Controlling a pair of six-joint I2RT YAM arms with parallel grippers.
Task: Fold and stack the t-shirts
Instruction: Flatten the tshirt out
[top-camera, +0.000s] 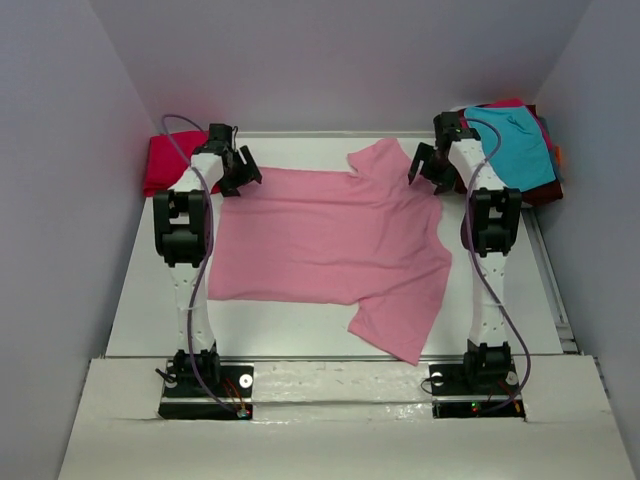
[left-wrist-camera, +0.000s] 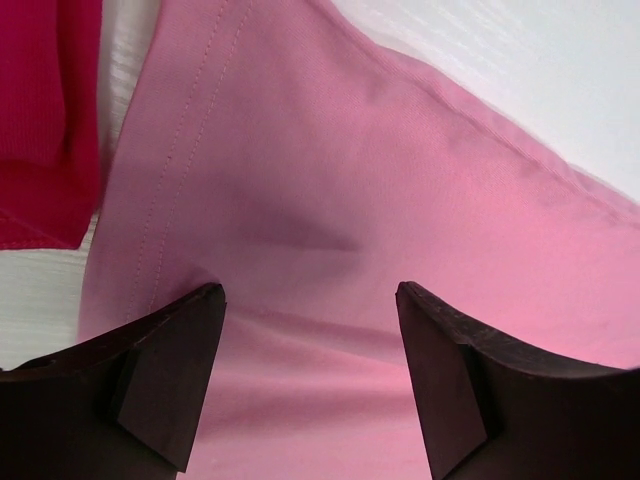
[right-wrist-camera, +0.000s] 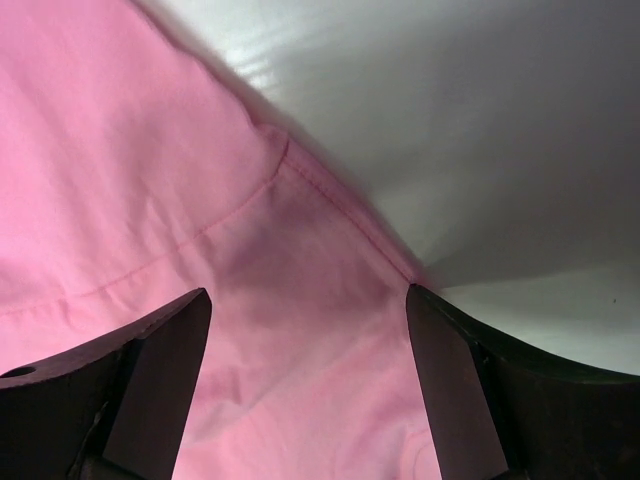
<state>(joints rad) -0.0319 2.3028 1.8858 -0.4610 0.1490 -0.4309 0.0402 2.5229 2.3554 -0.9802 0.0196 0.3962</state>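
A pink t-shirt (top-camera: 330, 245) lies spread flat on the white table (top-camera: 300, 330), hem to the left, sleeves to the right. My left gripper (top-camera: 238, 172) is open, just above the shirt's far left hem corner (left-wrist-camera: 300, 220). My right gripper (top-camera: 428, 166) is open over the far sleeve's seam near the shoulder (right-wrist-camera: 270, 260). A folded red shirt (top-camera: 165, 160) lies at the far left, also seen in the left wrist view (left-wrist-camera: 45, 110). A pile of shirts with a teal one on top (top-camera: 520, 145) sits at the far right.
Grey walls (top-camera: 330, 60) enclose the table on three sides. The table's raised front ledge (top-camera: 330, 375) runs between the arm bases.
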